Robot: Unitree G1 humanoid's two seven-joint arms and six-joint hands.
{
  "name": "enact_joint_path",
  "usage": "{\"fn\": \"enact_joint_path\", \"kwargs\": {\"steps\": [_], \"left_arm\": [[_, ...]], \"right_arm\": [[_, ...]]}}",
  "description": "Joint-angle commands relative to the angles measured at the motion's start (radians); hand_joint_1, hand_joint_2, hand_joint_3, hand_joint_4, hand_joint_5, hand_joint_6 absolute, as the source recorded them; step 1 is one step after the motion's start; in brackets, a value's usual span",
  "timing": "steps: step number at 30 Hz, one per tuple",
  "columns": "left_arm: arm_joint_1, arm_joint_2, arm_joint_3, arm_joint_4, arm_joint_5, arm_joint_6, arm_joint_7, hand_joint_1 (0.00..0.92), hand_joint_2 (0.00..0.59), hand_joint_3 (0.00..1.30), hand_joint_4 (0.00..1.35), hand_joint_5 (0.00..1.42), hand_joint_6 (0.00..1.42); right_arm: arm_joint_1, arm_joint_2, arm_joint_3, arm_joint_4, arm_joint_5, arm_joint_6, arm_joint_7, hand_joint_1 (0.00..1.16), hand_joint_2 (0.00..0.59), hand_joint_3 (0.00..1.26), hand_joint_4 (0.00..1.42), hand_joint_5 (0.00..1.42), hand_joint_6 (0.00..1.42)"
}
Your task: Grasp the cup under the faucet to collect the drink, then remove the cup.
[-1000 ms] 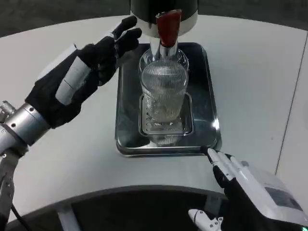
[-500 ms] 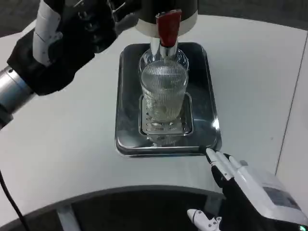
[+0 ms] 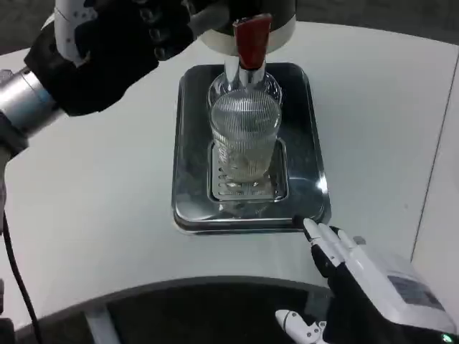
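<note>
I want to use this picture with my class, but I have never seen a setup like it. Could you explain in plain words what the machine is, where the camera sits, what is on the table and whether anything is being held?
This is a humanoid robot seen from a camera on its own head or chest, looking down at a white table. Its left hand is raised at the upper left, close to the drink dispenser, whose tap has a red lever. Whether it touches the dispenser cannot be told. Its right hand waits low at the lower right, fingers apart, holding nothing. On the table lies a metal tray with a small drip grate. A ribbed clear cup stands on that grate, directly under the tap. Neither hand holds the cup.
</note>
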Motion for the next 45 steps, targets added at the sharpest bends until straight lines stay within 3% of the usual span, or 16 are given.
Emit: {"fn": "enact_joint_path", "kwargs": {"steps": [1,12,25,45], "left_arm": [[-0.070,-0.008,-0.013,0.079,0.041,-0.010,-0.059,0.000,0.039,0.02,0.00,0.00,0.02],[-0.163,-0.014,-0.027,0.181,0.087,-0.035,-0.156,0.000,0.040,0.03,0.00,0.02,0.04],[-0.269,-0.016,-0.025,0.332,0.149,-0.108,-0.188,0.000,0.040,0.03,0.00,0.02,0.04],[-0.330,-0.067,-0.066,0.396,0.229,-0.220,-0.244,0.000,0.040,0.03,0.00,0.02,0.04]], "right_arm": [[0.013,0.009,0.005,0.006,-0.007,0.006,-0.010,0.34,0.390,0.00,0.00,0.00,0.00],[0.001,0.014,0.011,0.022,-0.013,0.010,-0.017,0.34,0.390,0.00,0.00,0.00,0.00],[0.005,0.036,0.027,0.018,-0.037,0.012,-0.019,0.34,0.390,0.00,0.00,0.00,0.00],[0.016,0.051,0.037,0.013,-0.054,0.011,-0.021,0.34,0.390,0.00,0.00,0.00,0.00]]}}
